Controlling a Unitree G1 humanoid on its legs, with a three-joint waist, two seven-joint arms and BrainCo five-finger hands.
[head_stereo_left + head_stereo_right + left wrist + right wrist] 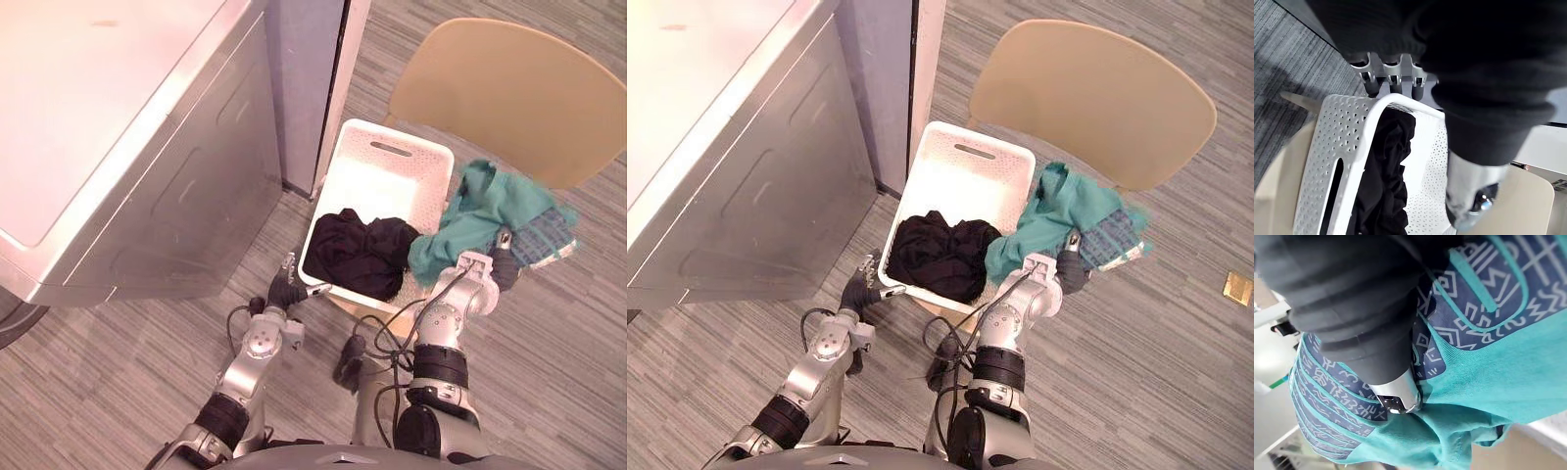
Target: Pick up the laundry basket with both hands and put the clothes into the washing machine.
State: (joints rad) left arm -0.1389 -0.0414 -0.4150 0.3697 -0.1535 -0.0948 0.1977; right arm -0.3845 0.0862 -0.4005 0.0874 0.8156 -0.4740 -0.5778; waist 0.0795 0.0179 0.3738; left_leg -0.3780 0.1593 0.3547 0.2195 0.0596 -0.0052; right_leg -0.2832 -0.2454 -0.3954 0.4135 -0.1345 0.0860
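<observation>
Grey striped carpet (98, 392) lies under the scene, with a silver washing machine (127, 147) at the robot's left, cut off by the picture edges.

Left hand (286, 289): at the near left corner of the white perforated laundry basket (387, 186). Its wrist view shows the fingers (1393, 81) straight, dark tips just at the outer edge of the rim. The thumb (1469, 196) stands well apart over the inside, so the hand is released, not closed on the rim.

Right hand (502, 264): at the basket's right rim, against the teal garment (480, 211). In its wrist view one silver digit is sunk in the cloth and the rest are hidden, but the hand is gripping the garment.

Counts: one basket and two garments. The black garment (358, 250) is bunched in the basket's near end. The teal garment is held up by the right hand, beside and above the right rim. One tan chair (509, 88) carries the basket on its seat, which is largely hidden beneath it.

Between views: the eye views show a slot handle (392, 149) in the basket's far wall, and the left wrist view shows another (1334, 196) in the near wall. The right wrist view resolves navy panels with a pale geometric pattern on the teal garment. The right eye view adds a small tan square (1237, 287) on the carpet, too small to identify.
</observation>
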